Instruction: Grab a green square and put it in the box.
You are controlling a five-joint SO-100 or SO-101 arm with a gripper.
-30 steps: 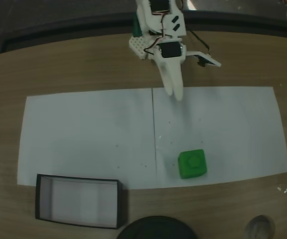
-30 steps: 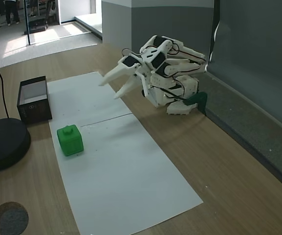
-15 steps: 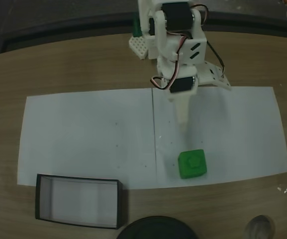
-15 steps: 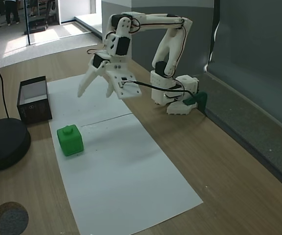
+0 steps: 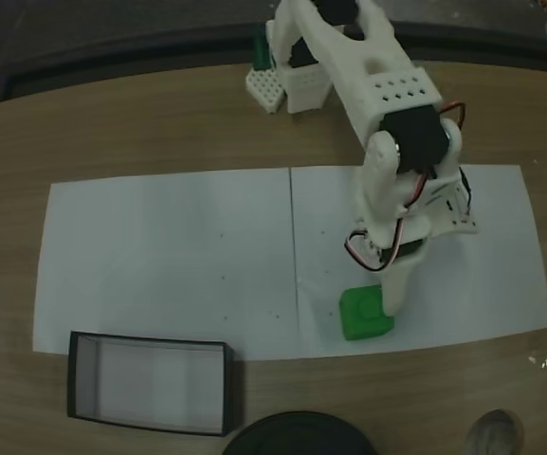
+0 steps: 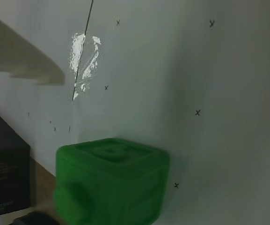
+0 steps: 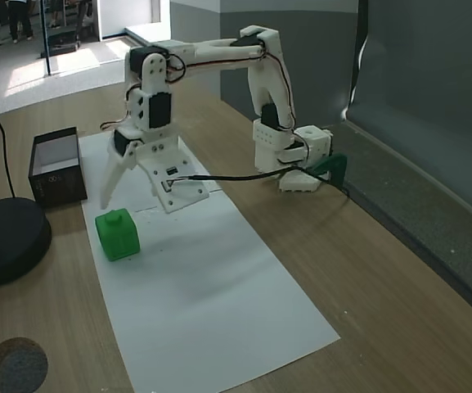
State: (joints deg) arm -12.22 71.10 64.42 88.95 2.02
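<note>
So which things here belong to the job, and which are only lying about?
Job:
small bright green plastic cube
shallow black-walled rectangular box
white two-finger tool, open above the cube

Lying about:
white paper sheets
round black disc

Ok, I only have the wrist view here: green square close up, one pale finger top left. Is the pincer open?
Observer: Yes. In a fixed view the pincer is spread wide just above the green square, and no finger appears to touch it.
Operator: I only see a dark corner of the box. Anything inside?
Observer: No. In a fixed view from above, the box has nothing on its pale floor.
</note>
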